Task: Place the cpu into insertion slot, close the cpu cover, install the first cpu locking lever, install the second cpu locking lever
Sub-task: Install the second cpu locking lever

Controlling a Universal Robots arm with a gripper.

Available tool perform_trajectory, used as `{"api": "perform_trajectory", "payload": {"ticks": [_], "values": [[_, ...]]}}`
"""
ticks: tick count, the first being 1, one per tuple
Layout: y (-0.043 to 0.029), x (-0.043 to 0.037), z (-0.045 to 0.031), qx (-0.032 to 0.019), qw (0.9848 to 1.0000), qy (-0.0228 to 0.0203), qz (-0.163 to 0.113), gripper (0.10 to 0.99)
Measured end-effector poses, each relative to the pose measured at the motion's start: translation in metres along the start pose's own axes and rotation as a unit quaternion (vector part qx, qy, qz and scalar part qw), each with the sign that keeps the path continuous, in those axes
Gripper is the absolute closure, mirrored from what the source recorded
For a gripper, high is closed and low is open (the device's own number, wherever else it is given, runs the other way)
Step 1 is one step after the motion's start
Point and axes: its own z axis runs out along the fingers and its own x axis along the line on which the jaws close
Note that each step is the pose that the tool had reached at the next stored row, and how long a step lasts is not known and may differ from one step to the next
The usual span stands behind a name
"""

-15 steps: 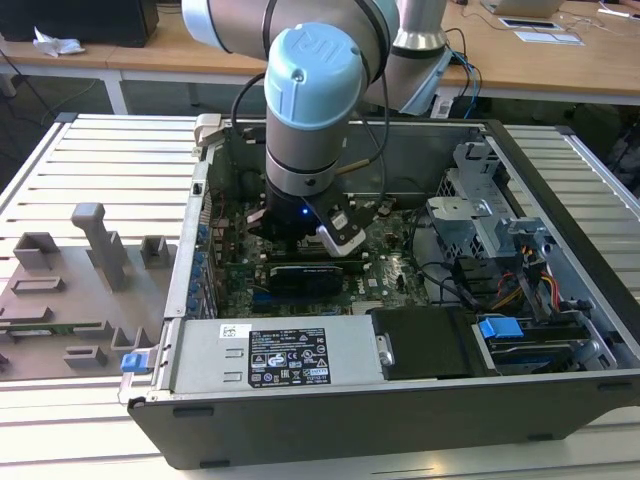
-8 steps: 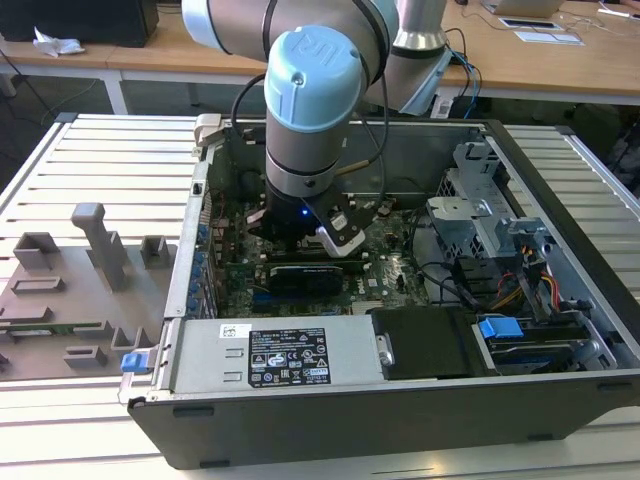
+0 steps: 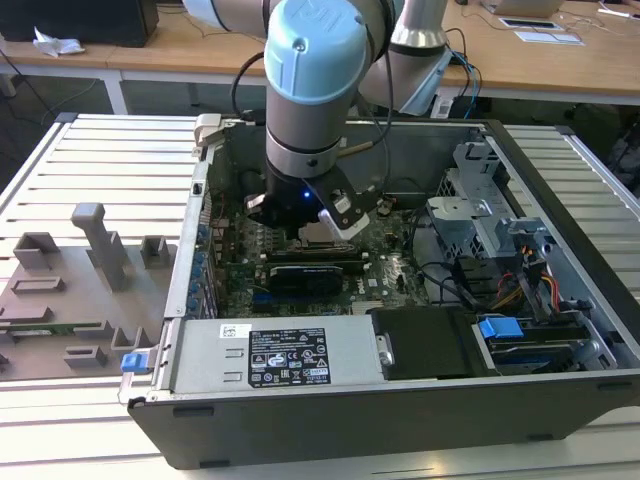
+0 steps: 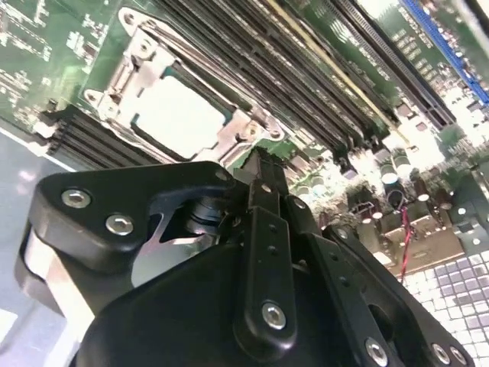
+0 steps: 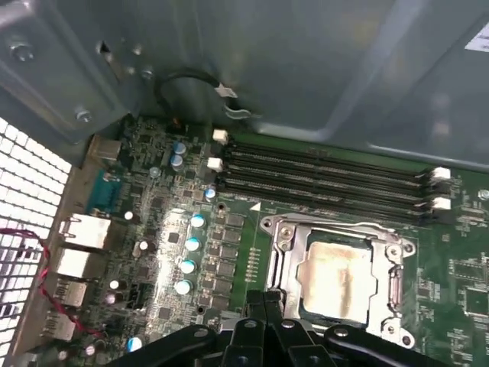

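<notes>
Exterior view: hanging low inside the open computer case (image 3: pixel 560 400), gripper (image 3: pixel 318 232) just above the green motherboard (image 3: pixel 385 262).

Second wrist view: fingers pressed together on nothing beside the cpu cover (image 4: pixel 233 130), framing the cpu (image 4: pixel 177 115).

First wrist view: cpu sitting in the insertion slot (image 5: pixel 276 246). Risking scraping the socket rim or memory slots (image 5: pixel 321 172) if descending off-line.

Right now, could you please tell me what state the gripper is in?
Gripper: fingers shut, holding nothing, tips just beside the cpu cover, which lies closed over the cpu.
</notes>
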Motion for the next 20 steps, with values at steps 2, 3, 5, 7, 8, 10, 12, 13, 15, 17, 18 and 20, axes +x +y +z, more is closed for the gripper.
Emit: {"api": "perform_trajectory", "payload": {"ticks": [2,3,5,7,8,10,12,13,15,17,18,20], "values": [[-0.0015,-0.0134,-0.0002,-0.0001,1.0,0.0076,0.002,0.98],[-0.002,-0.0175,-0.0001,-0.0002,0.9999,0.0104,0.003,0.98],[-0.0031,-0.0263,-0.0001,0.0002,0.9999,0.0166,0.005,0.98],[-0.0039,-0.0347,0.0,0.002,0.9997,0.0226,0.007,0.98],[-0.0042,-0.0389,0.0001,0.0026,0.9996,0.026,0.008,0.98],[-0.0049,-0.0453,0.0,0.0027,0.9995,0.0316,0.009,0.98],[-0.0059,-0.0516,-0.0002,0.0027,0.9993,0.0369,0.011,0.98],[-0.0062,-0.0539,-0.0004,0.0043,0.9992,0.0383,0.011,0.98],[-0.0056,-0.0544,-0.0025,0.007,0.9992,0.0387,0.011,0.98],[-0.0048,-0.0548,-0.0052,0.0093,0.9991,0.0391,0.011,0.98],[-0.0045,-0.0548,-0.006,0.0095,0.9991,0.0391,0.011,0.98],[-0.0033,-0.055,-0.0105,0.0108,0.9991,0.0394,0.012,0.98]]}}
